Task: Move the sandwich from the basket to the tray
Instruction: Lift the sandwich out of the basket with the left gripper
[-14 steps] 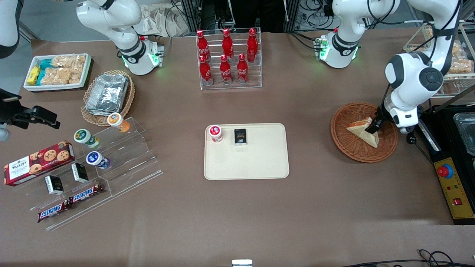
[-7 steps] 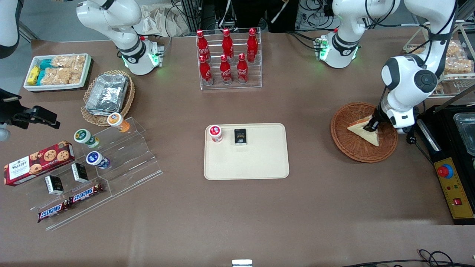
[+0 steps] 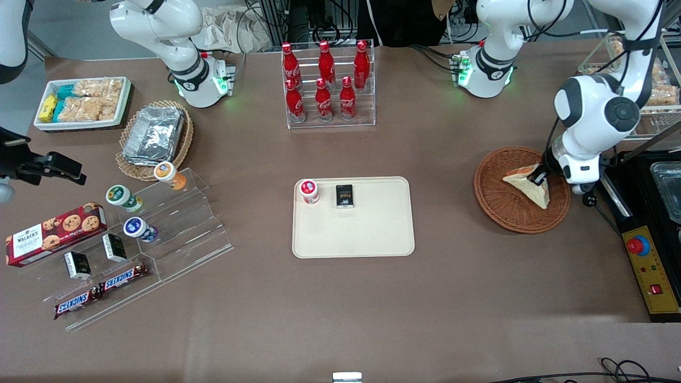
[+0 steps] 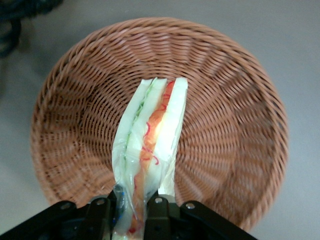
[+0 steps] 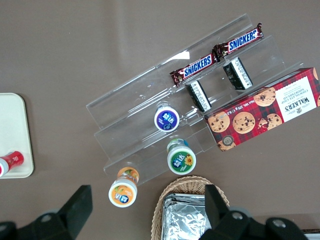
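The sandwich [image 3: 525, 184], a wrapped white-bread wedge with orange, red and green filling, stands on edge in the reddish-brown wicker basket [image 3: 497, 205] toward the working arm's end of the table. In the left wrist view the sandwich [image 4: 152, 140] rises from the basket [image 4: 235, 130] with its filling edge facing the camera. My left gripper [image 3: 540, 178] is shut on the sandwich; its fingers [image 4: 156, 212] clamp the wedge's end. The cream tray [image 3: 367, 234] lies at the table's middle, apart from the basket.
On the tray stand a small red-capped cup [image 3: 309, 191] and a black packet [image 3: 345, 196]. A clear rack of red bottles [image 3: 327, 85] stands farther from the camera. A black appliance with a yellow control box [image 3: 652, 266] lies beside the basket.
The sandwich still stands on edge, lifted slightly in the basket. My gripper closed on it and shifted a little.
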Motion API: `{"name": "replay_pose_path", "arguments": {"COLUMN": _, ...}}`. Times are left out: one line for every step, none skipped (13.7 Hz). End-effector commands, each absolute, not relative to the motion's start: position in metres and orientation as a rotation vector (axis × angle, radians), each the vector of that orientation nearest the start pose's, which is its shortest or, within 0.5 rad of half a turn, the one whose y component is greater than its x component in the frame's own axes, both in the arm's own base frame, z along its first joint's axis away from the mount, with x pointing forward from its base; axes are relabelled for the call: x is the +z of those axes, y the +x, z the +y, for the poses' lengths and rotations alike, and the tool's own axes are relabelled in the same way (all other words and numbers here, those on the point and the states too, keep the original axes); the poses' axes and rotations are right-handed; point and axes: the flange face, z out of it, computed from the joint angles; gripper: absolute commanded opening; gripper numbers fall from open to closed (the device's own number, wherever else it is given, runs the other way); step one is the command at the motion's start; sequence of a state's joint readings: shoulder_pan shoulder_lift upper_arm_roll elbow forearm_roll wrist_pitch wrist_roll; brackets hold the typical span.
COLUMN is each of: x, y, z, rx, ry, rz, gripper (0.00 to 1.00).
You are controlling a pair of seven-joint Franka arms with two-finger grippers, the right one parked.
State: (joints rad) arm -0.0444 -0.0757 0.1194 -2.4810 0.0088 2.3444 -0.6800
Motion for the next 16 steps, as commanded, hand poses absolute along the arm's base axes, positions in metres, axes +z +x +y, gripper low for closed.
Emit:
{"name": "replay_pose_path", "arguments": {"x": 0.374, "y": 0.468, "z": 0.020, "rx": 0.083, "ry": -2.991, "rz": -0.883, "gripper": 0.00}}
{"name": "replay_pose_path", "arguments": {"x": 0.397, "y": 0.478, "z": 0.006, "rx": 0.108, "ry": -3.007, "rz": -0.788, "gripper": 0.00}}
{"name": "replay_pose_path", "arguments": {"x": 0.420, "y": 0.486, "z": -0.012, "rx": 0.127, "ry": -3.014, "rz": -0.715, "gripper": 0.00}}
{"name": "replay_pose_path", "arguments": {"x": 0.438, "y": 0.494, "z": -0.038, "rx": 0.126, "ry": -3.021, "rz": -0.648, "gripper": 0.00}}
{"name": "replay_pose_path", "arguments": {"x": 0.450, "y": 0.498, "z": -0.076, "rx": 0.120, "ry": -3.028, "rz": -0.567, "gripper": 0.00}}
{"name": "replay_pose_path", "arguments": {"x": 0.453, "y": 0.498, "z": -0.109, "rx": 0.112, "ry": -3.033, "rz": -0.495, "gripper": 0.00}}
{"name": "replay_pose_path", "arguments": {"x": 0.450, "y": 0.497, "z": -0.137, "rx": 0.105, "ry": -3.029, "rz": -0.475, "gripper": 0.00}}
{"name": "replay_pose_path", "arguments": {"x": 0.447, "y": 0.494, "z": -0.169, "rx": 0.097, "ry": -3.033, "rz": -0.423, "gripper": 0.00}}
{"name": "replay_pose_path", "arguments": {"x": 0.442, "y": 0.494, "z": -0.193, "rx": 0.102, "ry": -3.044, "rz": -0.364, "gripper": 0.00}}
{"name": "replay_pose_path", "arguments": {"x": 0.439, "y": 0.496, "z": -0.216, "rx": 0.103, "ry": -3.059, "rz": -0.305, "gripper": 0.00}}
{"name": "replay_pose_path", "arguments": {"x": 0.431, "y": 0.499, "z": -0.237, "rx": 0.118, "ry": -3.071, "rz": -0.245, "gripper": 0.00}}
{"name": "replay_pose_path", "arguments": {"x": 0.421, "y": 0.504, "z": -0.254, "rx": 0.116, "ry": -3.073, "rz": -0.204, "gripper": 0.00}}
{"name": "replay_pose_path", "arguments": {"x": 0.408, "y": 0.505, "z": -0.279, "rx": 0.109, "ry": -3.075, "rz": -0.219, "gripper": 0.00}}
{"name": "replay_pose_path", "arguments": {"x": 0.388, "y": 0.504, "z": -0.304, "rx": 0.060, "ry": -3.052, "rz": -0.212, "gripper": 0.00}}
{"name": "replay_pose_path", "arguments": {"x": 0.371, "y": 0.503, "z": -0.325, "rx": 0.008, "ry": -3.028, "rz": -0.193, "gripper": 0.00}}
{"name": "replay_pose_path", "arguments": {"x": 0.352, "y": 0.502, "z": -0.343, "rx": -0.003, "ry": -3.011, "rz": -0.165, "gripper": 0.00}}
